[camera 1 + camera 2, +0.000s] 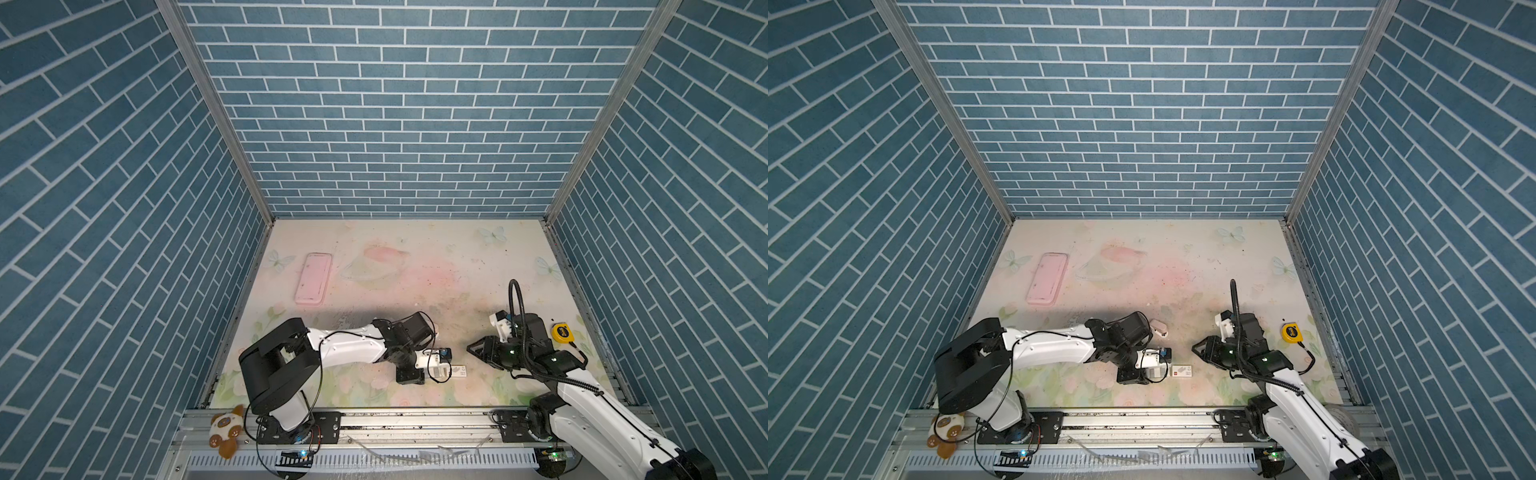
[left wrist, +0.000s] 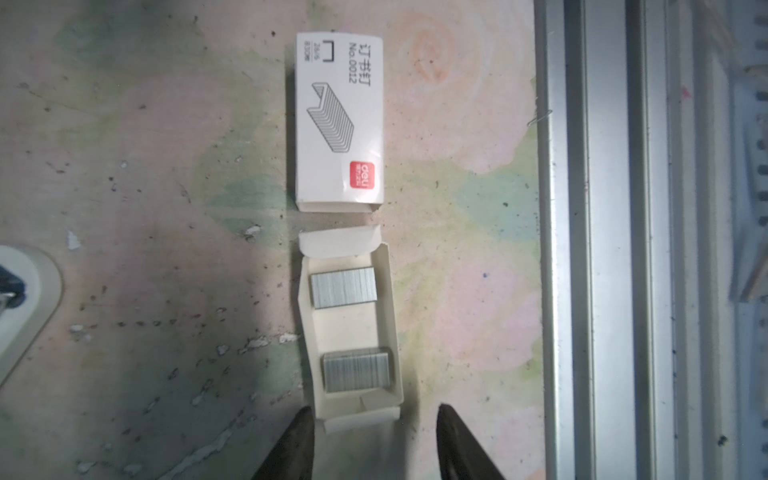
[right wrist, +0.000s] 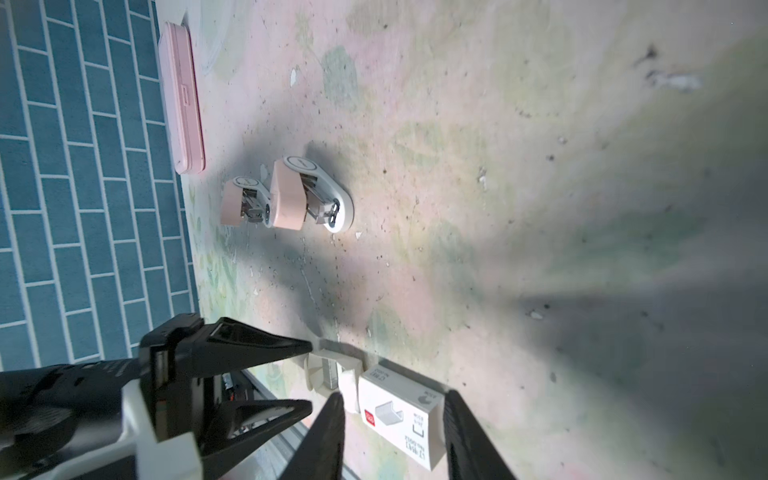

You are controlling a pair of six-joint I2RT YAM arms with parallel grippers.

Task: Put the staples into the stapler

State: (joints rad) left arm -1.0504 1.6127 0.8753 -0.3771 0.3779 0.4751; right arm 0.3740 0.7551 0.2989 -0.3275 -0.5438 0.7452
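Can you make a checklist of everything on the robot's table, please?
Surface: flowery mat, dirty specks.
Job's things: staples in two stacks in the open tray; sleeve just apart; stapler farther off.
Clutter: pink case, tape measure, plush toy on the rail.
Tools: left tool open at tray's end; right tool open clear of sleeve.
Cables: black hose loops up near right tool.
Surroundings: blue brick walls.

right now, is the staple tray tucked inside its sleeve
No, the tray lies fully out of the sleeve, with a clear gap between them.
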